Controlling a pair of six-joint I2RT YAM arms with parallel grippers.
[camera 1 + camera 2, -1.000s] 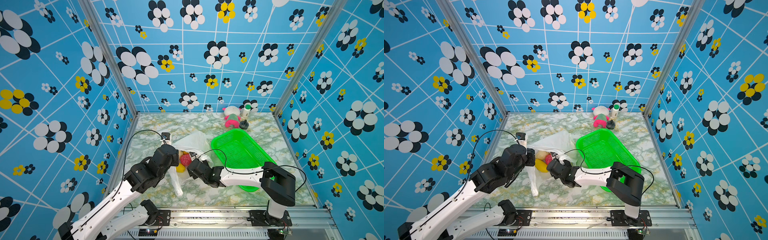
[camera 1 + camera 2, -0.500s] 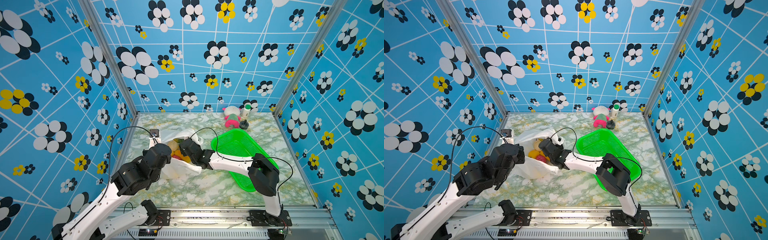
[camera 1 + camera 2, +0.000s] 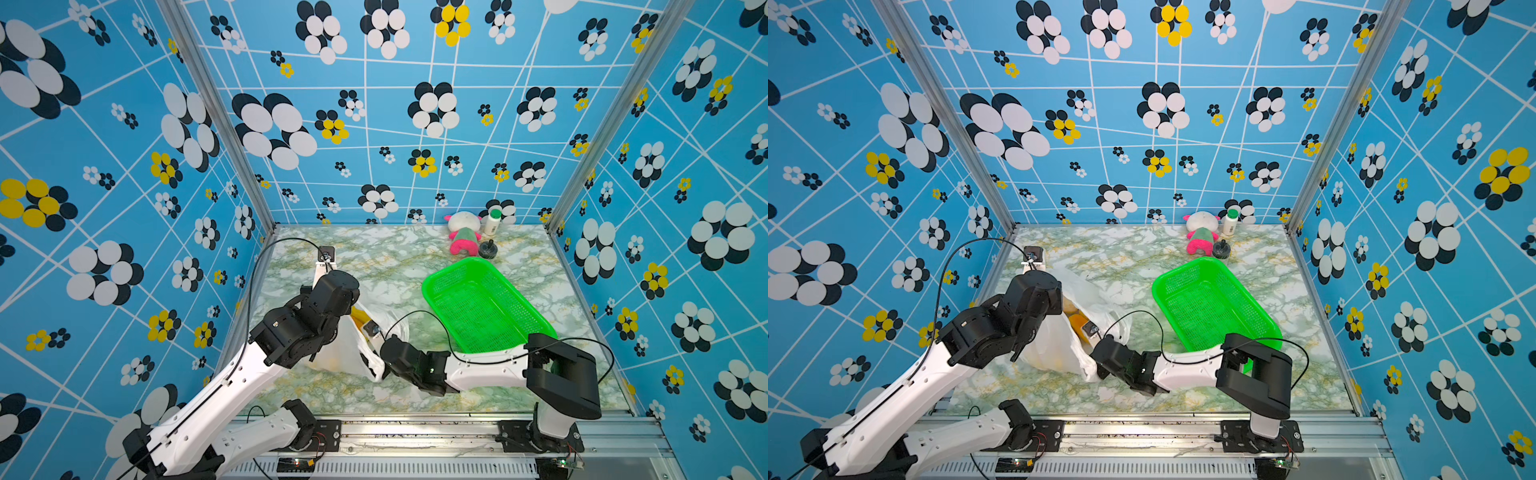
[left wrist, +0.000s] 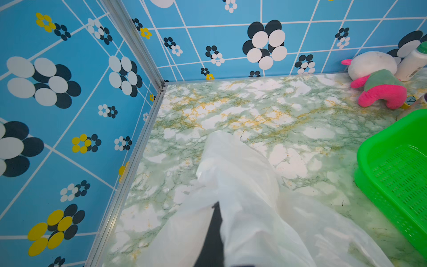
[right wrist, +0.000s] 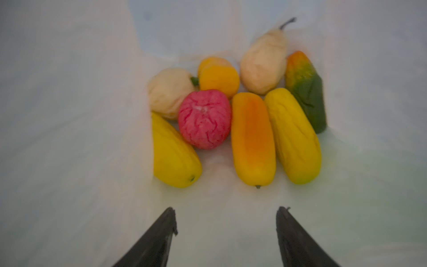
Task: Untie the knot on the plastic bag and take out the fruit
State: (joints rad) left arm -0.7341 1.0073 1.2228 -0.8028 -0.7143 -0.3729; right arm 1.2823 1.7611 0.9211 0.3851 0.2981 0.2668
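Both busy: left gripper [image 4: 220, 208] clamped on the plastic bag [image 4: 242, 185], right gripper [image 5: 227, 209] open, empty, facing the fruit [image 5: 251, 138] inside.

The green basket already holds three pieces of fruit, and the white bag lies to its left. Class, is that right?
No. Both top views show the green basket empty; the fruit is inside the white bag, which does lie to its left.

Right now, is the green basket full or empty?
Empty: both top views show only bare mesh in the green basket; the right wrist view shows the fruit inside the plastic bag.
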